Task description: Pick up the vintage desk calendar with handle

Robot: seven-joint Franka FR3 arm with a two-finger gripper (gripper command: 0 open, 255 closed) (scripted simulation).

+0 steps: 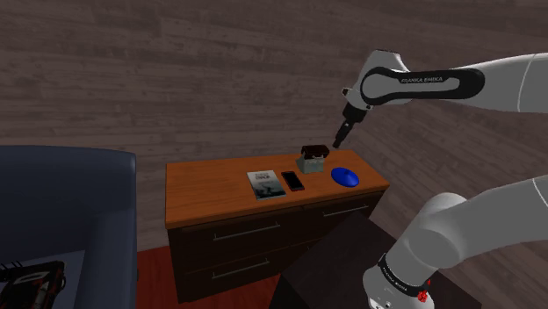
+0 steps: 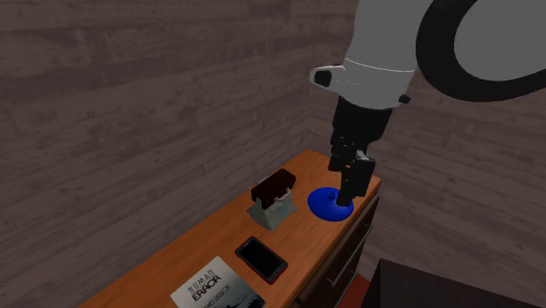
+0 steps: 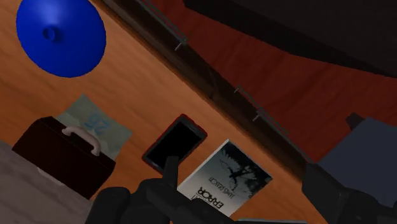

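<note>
The desk calendar (image 1: 312,158) has a dark brown top with a small white handle over a pale base showing a date card. It stands near the back of the wooden dresser (image 1: 211,189), between a black phone (image 1: 292,181) and a blue round dish (image 1: 345,177). My gripper (image 1: 337,140) hangs above the dresser, a little beyond the calendar and over the dish. The second exterior view has the gripper (image 2: 346,198) in front of the dish (image 2: 327,204), with the calendar (image 2: 272,200) apart to its left. In the wrist view the calendar (image 3: 63,154) lies off to one side of the open gripper (image 3: 245,175).
A book (image 1: 263,183) lies flat next to the phone, toward the shoulder view's left. The dresser has several drawers (image 1: 246,235) with bar handles. A dark blue armchair (image 1: 61,197) stands left of it on a red floor. A plank wall (image 1: 176,70) runs behind.
</note>
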